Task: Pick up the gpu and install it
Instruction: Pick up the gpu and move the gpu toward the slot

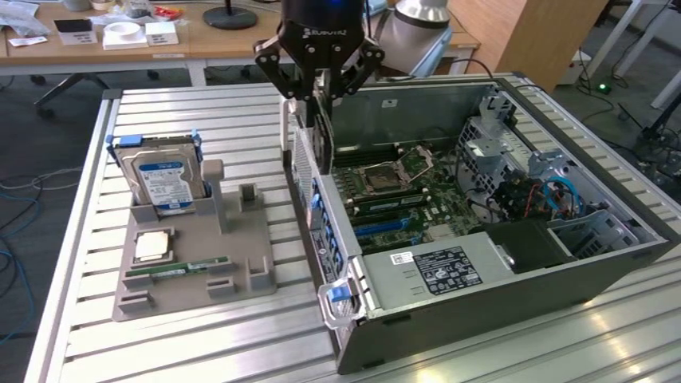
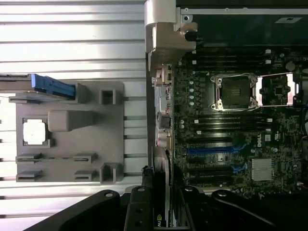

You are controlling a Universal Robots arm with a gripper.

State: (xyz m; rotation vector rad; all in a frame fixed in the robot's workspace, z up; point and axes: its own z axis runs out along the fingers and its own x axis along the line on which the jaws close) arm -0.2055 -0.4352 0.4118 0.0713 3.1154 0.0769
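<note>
My gripper point(image 1: 317, 94) hangs over the near-left wall of the open computer case point(image 1: 596, 263), shut on the gpu point(image 1: 322, 134). The card is dark and thin and hangs upright below the fingers, just inside that wall and above the motherboard point(image 1: 410, 191). In the wrist view the gpu point(image 2: 161, 192) shows edge-on between my two black fingers point(image 2: 144, 192), beside the case's rear panel. The blue expansion slots point(image 2: 211, 150) lie a little to the side of the card's edge, on the board.
A grey parts holder point(image 1: 239, 263) stands on the slatted metal table point(image 1: 191, 112) at the exterior view's left of the case. It carries an upright hard drive point(image 1: 162, 177), a processor point(image 1: 152, 246) and a green RAM stick point(image 1: 175, 270). A wooden desk point(image 1: 127, 48) stands behind.
</note>
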